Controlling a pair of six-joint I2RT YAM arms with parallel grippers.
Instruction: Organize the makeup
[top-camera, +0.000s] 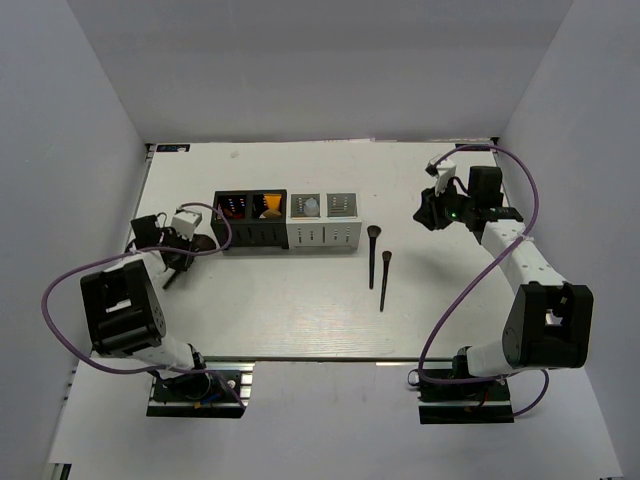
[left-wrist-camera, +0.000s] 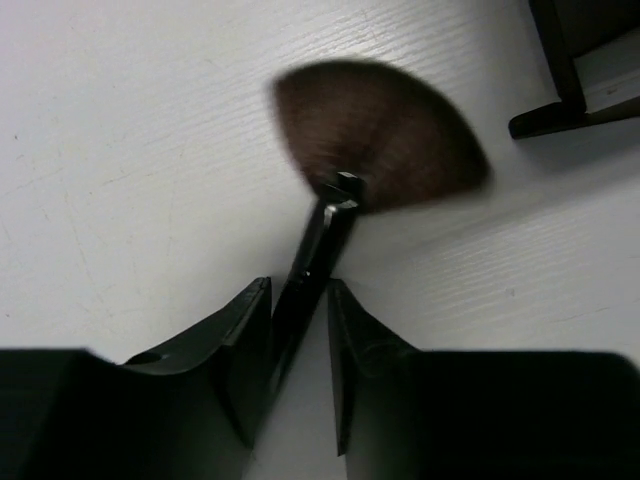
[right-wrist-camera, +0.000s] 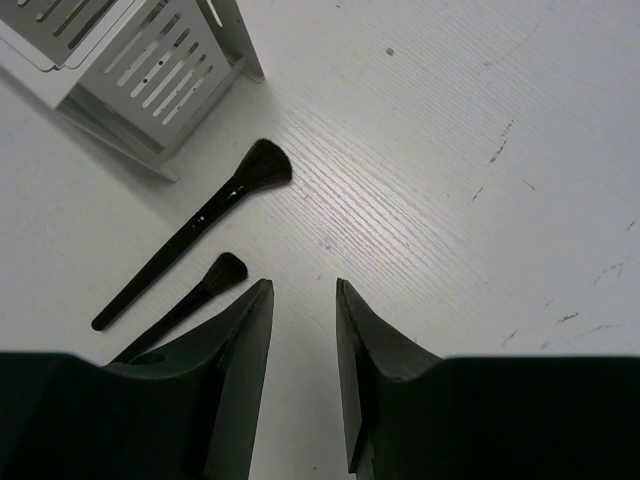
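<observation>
Our left arm (top-camera: 120, 300) bends low and forward, left fingers (left-wrist-camera: 250, 330) closing around a fan brush's handle. Our right arm (top-camera: 520, 265) reaches far forward, right fingers (right-wrist-camera: 245, 340) parted, nothing between them.

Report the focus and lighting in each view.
Left wrist view: the fan brush has smeared, soft bristles and a sharper handle, and the left claw is nearly black. Right wrist view: the long brush, short brush and table grain are crisp, the right claw dark. Top view: even light, faint shadows, no glare.
</observation>
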